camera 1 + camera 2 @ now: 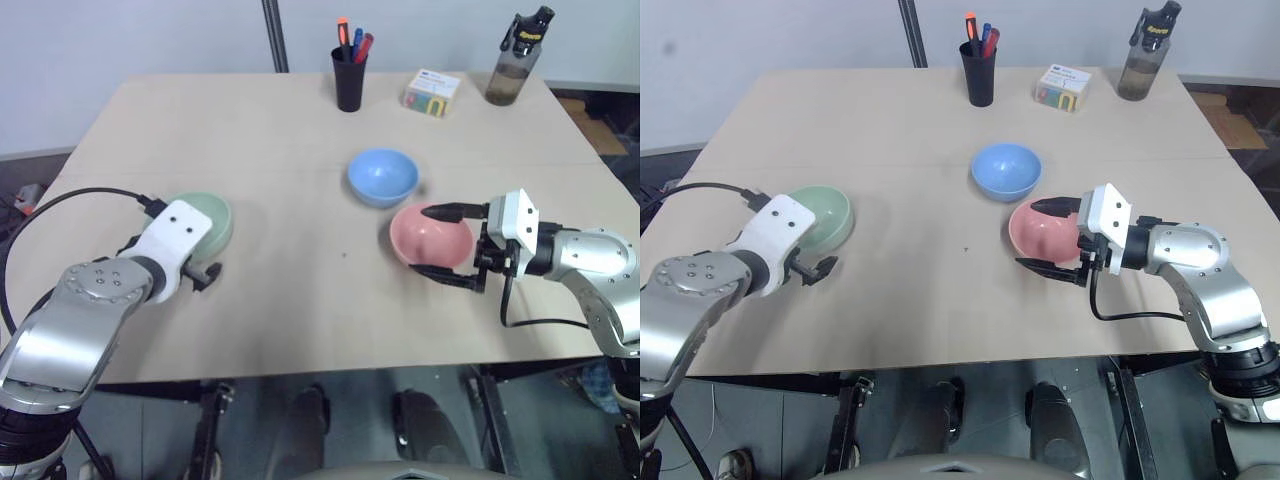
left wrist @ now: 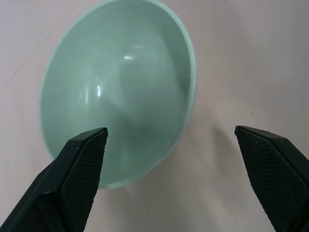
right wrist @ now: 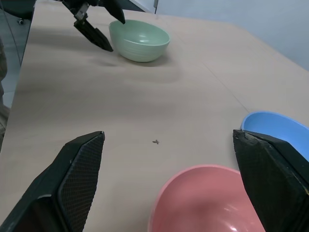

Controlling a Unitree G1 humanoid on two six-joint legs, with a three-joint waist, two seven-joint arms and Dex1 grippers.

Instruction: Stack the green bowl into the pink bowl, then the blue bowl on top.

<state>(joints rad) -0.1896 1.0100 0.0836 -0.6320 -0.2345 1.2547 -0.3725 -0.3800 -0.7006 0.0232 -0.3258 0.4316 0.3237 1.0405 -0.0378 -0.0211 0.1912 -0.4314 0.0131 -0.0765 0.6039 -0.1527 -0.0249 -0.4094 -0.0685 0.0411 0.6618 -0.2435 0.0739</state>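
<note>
The green bowl [image 2: 118, 92] sat alone on the bench [image 1: 300, 300], my left gripper [image 2: 174, 179] wide over its rim. It looked light, stiff, slippery; I judged the rim best.

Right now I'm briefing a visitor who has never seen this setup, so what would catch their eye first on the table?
Three small round plastic bowls on the pale wooden table: the mint-green bowl at the robot's left, the sky-blue bowl in the middle, and the salmon-pink bowl just in front of it. The open left gripper hangs over the green bowl's near rim; the open right gripper spans the pink bowl.
</note>
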